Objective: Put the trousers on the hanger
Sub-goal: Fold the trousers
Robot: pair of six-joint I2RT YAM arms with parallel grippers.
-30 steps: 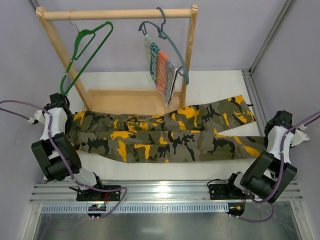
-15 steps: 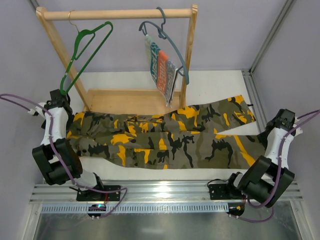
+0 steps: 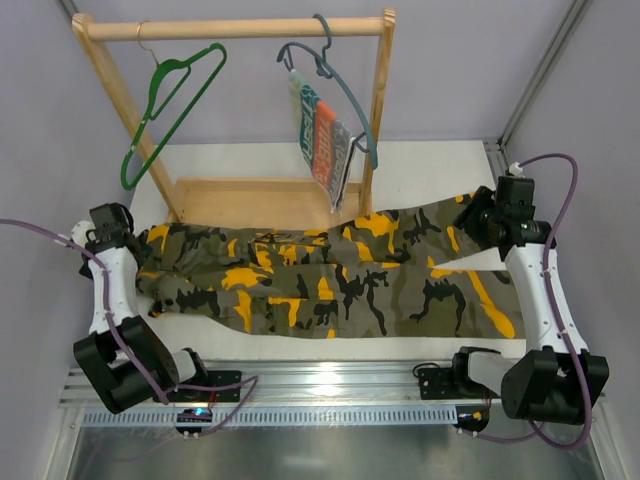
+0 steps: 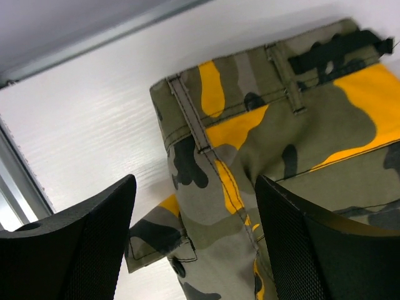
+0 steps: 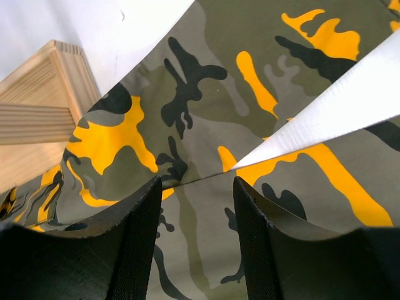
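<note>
The camouflage trousers lie flat on the white table, waist at the left, both legs running right. My left gripper hovers open over the waistband, its fingers on either side of the button flap, holding nothing. My right gripper is open above the fork where the two legs part, and touches no cloth. The green hanger hangs by its hook from the wooden rail at the back left, apart from both grippers.
A grey-blue hanger carrying a striped cloth hangs on the same rail to the right. The rack's wooden base and posts stand just behind the trousers, with the base corner close to my right gripper.
Both grippers went from shut to open and let go of the trousers, which now lie spread flat. The right arm swung away from the near right to above the upper leg.
</note>
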